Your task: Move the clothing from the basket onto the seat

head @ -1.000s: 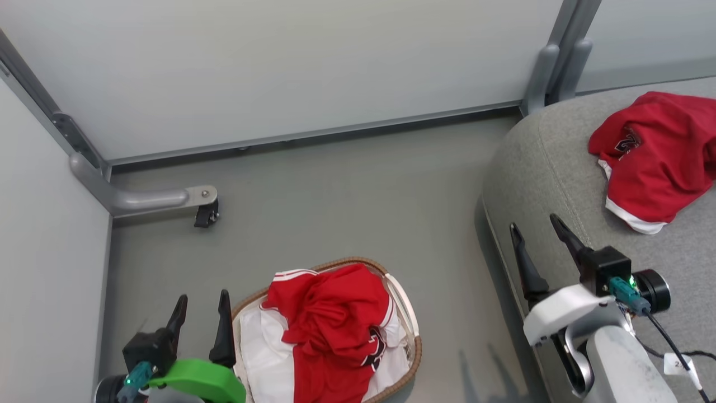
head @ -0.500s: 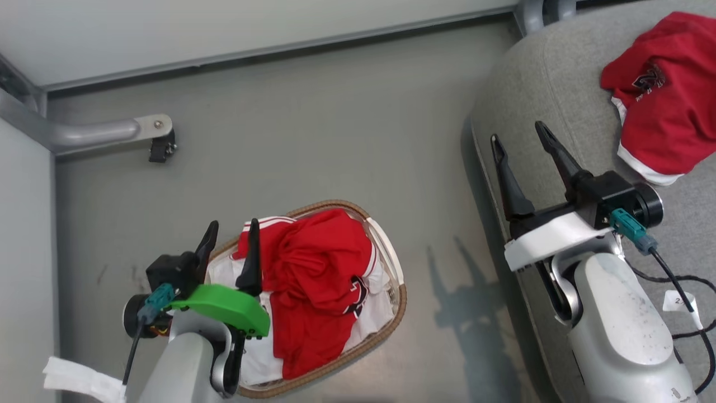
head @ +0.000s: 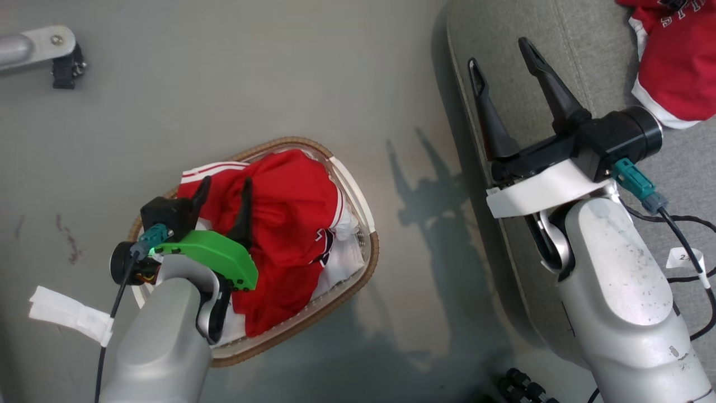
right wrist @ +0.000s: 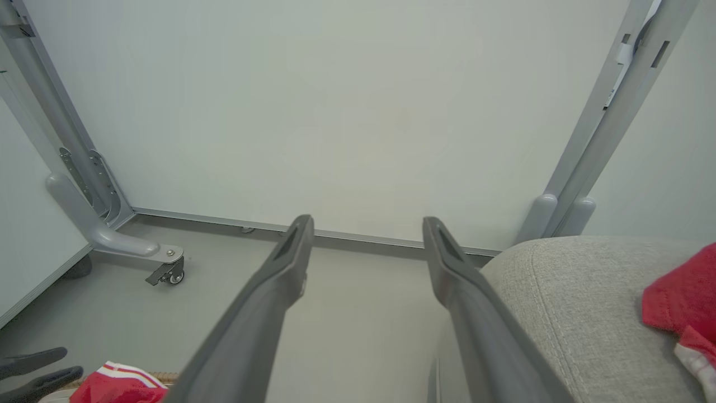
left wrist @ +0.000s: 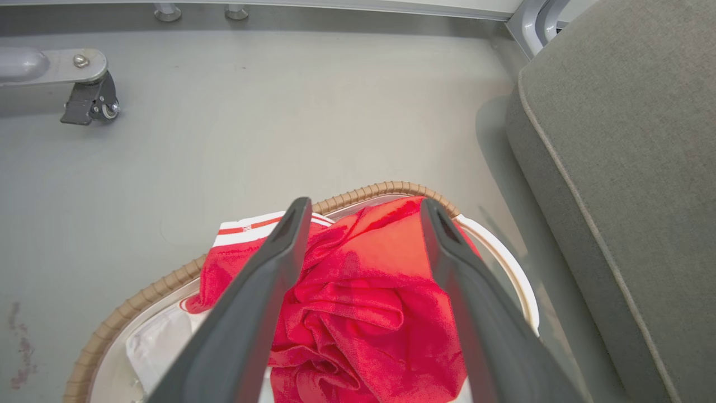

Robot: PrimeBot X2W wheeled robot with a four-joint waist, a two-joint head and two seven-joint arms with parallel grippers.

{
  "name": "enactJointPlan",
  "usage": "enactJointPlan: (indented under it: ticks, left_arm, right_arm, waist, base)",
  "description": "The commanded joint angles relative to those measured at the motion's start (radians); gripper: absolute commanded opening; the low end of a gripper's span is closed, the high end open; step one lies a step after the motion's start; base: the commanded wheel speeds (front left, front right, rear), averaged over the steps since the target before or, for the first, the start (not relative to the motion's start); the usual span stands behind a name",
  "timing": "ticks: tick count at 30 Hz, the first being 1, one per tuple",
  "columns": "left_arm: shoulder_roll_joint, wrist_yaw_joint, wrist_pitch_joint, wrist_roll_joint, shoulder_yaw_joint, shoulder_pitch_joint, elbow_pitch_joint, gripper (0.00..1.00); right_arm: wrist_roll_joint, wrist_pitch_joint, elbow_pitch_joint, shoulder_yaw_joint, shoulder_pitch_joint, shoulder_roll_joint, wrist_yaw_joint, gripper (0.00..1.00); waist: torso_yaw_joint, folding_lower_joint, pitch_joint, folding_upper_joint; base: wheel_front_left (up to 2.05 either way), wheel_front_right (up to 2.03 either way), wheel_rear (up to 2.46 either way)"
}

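On the grey floor [head: 279, 73], the basket [head: 375, 254] sits beside the seat [head: 598, 50]; both jaws spread empty.

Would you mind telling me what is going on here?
The robot is emptying the basket onto the seat. Its left gripper is open above the red clothing in the basket, gripping nothing yet. The right gripper is open and empty by the seat's edge; one red garment already lies on the seat.

Grey floor [head: 251, 84], caster wheel [left wrist: 89, 103]
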Motion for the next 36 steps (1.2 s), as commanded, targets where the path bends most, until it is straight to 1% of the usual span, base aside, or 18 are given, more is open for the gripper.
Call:
enactJointPlan:
  ticks: [1,9,17,24,29,30,31,36]
  left_arm:
    - [0.015,-0.002,0.001,-0.015,-0.002,-0.04,0.022,1.0]
    - [0.017,-0.002,0.001,-0.079,-0.068,-0.118,0.167,1.0]
    - [0.003,-0.002,0.001,-0.152,-0.123,-0.168,0.286,1.0]
    - [-0.002,-0.002,0.002,-0.249,-0.207,-0.194,0.296,1.0]
    - [0.006,-0.002,0.03,-0.331,-0.322,-0.204,0.262,1.0]
    - [0.011,-0.002,0.036,-0.346,-0.35,-0.203,0.254,0.39]
    - [0.018,-0.002,0.035,-0.355,-0.372,-0.204,0.248,0.0]
    - [0.042,-0.002,0.014,-0.405,-0.48,-0.178,0.226,0.0]
  right_arm:
    - [0.009,-0.002,-0.009,0.003,-0.019,-0.002,-0.001,1.0]
    - [0.022,-0.002,-0.018,0.0,-0.035,-0.002,-0.001,1.0]
    - [0.023,-0.002,-0.025,-0.008,-0.039,-0.002,-0.001,1.0]
    - [0.018,-0.002,-0.034,-0.01,-0.055,-0.002,-0.001,1.0]
    - [0.011,-0.002,-0.034,-0.013,-0.065,-0.002,-0.001,1.0]
    - [0.01,-0.002,-0.032,-0.014,-0.065,-0.002,-0.001,1.0]
    - [0.009,-0.002,-0.029,-0.014,-0.064,-0.003,-0.001,1.0]
    - [0.018,-0.002,-0.011,-0.011,-0.054,-0.003,-0.001,1.0]
  waist:
    - [-0.058,-0.0001,0.112,0.0]
    - [-0.061,-0.0001,0.204,0.0]
    - [-0.054,-0.0001,0.262,0.0]
    - [-0.051,-0.0001,0.294,0.0]
    - [-0.046,-0.0001,0.302,0.0]
    - [-0.044,-0.0001,0.3,0.0]
    - [-0.043,-0.0001,0.297,0.0]
    - [-0.035,-0.0001,0.252,0.0]
  base:
    - [0.0,0.0,0.0]
    - [0.0,0.0,0.0]
    - [0.0,0.0,0.0]
    - [0.0,0.0,0.0]
    - [0.0,0.0,0.0]
    - [0.0,0.0,0.0]
    - [0.0,0.0,0.0]
    - [0.0,0.0,0.0]
